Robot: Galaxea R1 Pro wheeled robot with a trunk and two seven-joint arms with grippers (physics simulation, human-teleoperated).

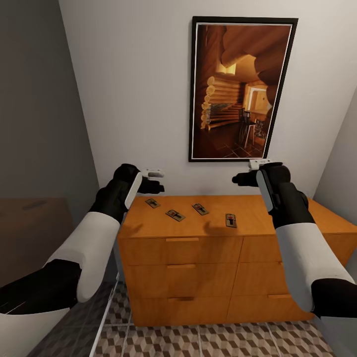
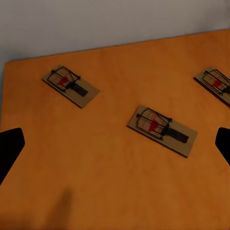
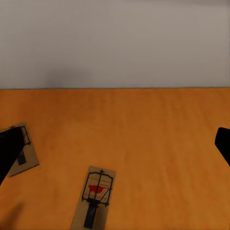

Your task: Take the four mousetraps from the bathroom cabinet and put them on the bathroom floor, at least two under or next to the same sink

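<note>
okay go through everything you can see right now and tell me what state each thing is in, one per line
Four small flat brown wooden mousetraps: lying flat, spaced apart on the cabinet top, untouched.
Orange-brown wooden cabinet: all drawers closed.
Left gripper: open, empty, above the traps.
Right gripper: open, empty, above the cabinet top.
Black-framed log-cabin picture: hanging on the wall.

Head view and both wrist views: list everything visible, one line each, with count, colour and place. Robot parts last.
mousetraps: four, brown wood with dark metal, in a loose row on top of the wooden cabinet.
wooden cabinet: one, orange-brown, drawer fronts facing the robot, against the back wall.
framed picture: one, black frame, log-cabin interior, on the wall above the cabinet.
bathroom floor: cube-patterned tiles in brown, tan and cream, in front of the cabinet.
brown block: one, dull brown, left of the cabinet.
left gripper: black and white, above the cabinet's left end, holding nothing.
right gripper: black and white, above the cabinet's right part, holding nothing.
</note>
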